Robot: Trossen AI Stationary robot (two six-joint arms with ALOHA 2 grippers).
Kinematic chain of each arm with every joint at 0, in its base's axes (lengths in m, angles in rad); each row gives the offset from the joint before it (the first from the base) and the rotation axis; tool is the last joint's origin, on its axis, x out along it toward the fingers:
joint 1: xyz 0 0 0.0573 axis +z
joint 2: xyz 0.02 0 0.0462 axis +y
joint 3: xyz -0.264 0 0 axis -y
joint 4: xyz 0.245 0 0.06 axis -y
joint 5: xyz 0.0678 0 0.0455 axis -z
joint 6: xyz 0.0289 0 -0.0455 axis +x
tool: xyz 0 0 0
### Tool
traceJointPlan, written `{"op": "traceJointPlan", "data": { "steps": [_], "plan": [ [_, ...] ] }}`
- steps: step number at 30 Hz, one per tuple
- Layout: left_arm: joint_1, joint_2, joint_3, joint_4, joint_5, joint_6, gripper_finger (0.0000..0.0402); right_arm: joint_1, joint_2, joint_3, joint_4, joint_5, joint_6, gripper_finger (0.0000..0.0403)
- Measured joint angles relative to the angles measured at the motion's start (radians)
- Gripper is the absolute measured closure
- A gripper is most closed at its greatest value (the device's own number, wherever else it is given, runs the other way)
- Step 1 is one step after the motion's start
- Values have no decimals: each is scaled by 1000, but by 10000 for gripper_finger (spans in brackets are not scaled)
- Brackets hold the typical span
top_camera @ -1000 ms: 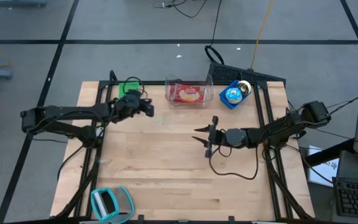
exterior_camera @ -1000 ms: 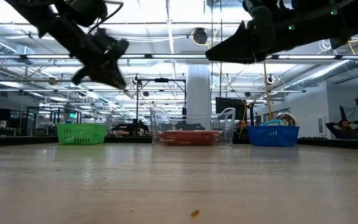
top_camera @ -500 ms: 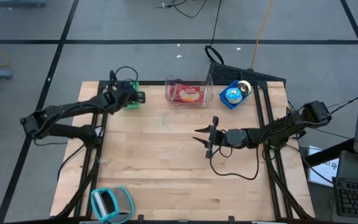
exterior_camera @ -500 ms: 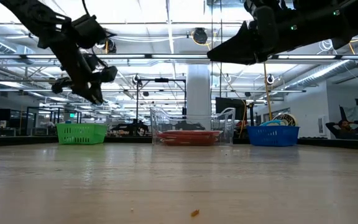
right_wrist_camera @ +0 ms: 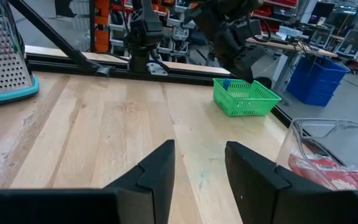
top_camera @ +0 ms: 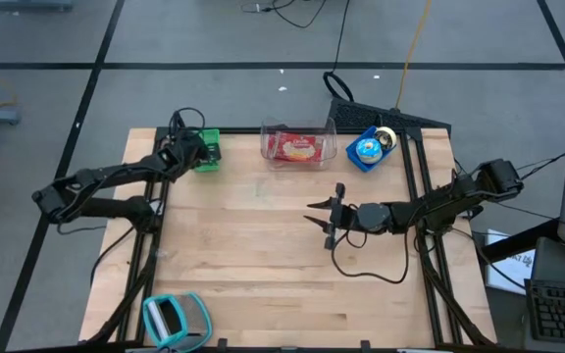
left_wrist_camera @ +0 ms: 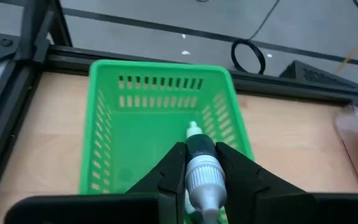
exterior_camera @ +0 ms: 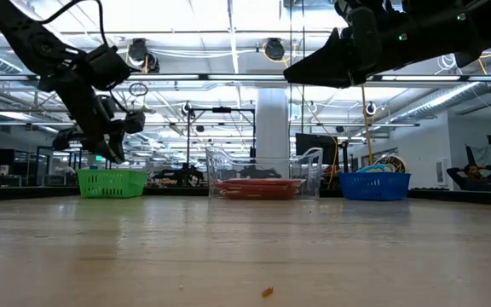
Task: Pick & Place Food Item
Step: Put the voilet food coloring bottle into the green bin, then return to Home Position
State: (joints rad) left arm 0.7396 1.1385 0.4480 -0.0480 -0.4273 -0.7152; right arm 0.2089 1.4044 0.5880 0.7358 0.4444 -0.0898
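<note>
My left gripper point(top_camera: 196, 152) is over the green basket point(left_wrist_camera: 160, 124), which stands at the table's far left corner point(top_camera: 207, 150). It is shut on a small grey-white bottle point(left_wrist_camera: 202, 171) with a black band and a pale nozzle. In the low view this gripper point(exterior_camera: 109, 147) hangs just above the basket point(exterior_camera: 112, 182). My right gripper point(top_camera: 324, 218) hovers open over the middle of the table, with nothing between its fingers point(right_wrist_camera: 197, 171). My left gripper pinches the bottle's ribbed body point(left_wrist_camera: 202, 180) between its two fingers. The fingers slant down from the table's left and lie along the bottle. The nozzle point(left_wrist_camera: 193, 129) sticks out past the fingertips toward the basket's inside. The bottle is clear of the basket.
A clear container point(top_camera: 299, 145) with a red packet stands at the far middle, with a blue basket point(top_camera: 368, 149) holding round things to its right. A teal-framed grater point(top_camera: 175, 319) lies at the near left. A crumb point(exterior_camera: 267, 292) lies on the wooden table point(top_camera: 263, 265).
My left gripper has swung toward the table's far left corner and sunk, from beside the clear container to above the green basket, turning as it went. The bottle has stayed in its fingers throughout.
</note>
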Motion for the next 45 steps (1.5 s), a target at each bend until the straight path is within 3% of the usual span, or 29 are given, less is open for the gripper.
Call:
{"op": "traceJointPlan", "data": {
  "steps": [9, 17, 21, 26, 34, 42, 45],
  "plan": [
    [35, 0, -1, -13, 8, 7, 330, 0, 0, 0, 12, 0, 0, 273],
    [35, 0, -1, -17, 10, 36, 281, 0, 0, 1, 15, 0, 1, 273],
    [35, -5, -1, -5, 70, 55, 260, 0, 0, 1, 15, 0, 0, 273],
    [35, -33, 16, -12, 172, 187, 244, 0, 0, 1, 12, 0, -1, 273],
    [35, -257, 119, -198, 371, 265, 237, 25, 0, 1, -3, 0, -4, 273],
    [33, -578, 316, -670, 506, 574, 239, 85, -148, 1, -226, 3, -79, 273],
    [33, -698, 335, -836, 485, 560, 240, 106, -258, 1, -327, 3, -79, 273]
  ]
}}
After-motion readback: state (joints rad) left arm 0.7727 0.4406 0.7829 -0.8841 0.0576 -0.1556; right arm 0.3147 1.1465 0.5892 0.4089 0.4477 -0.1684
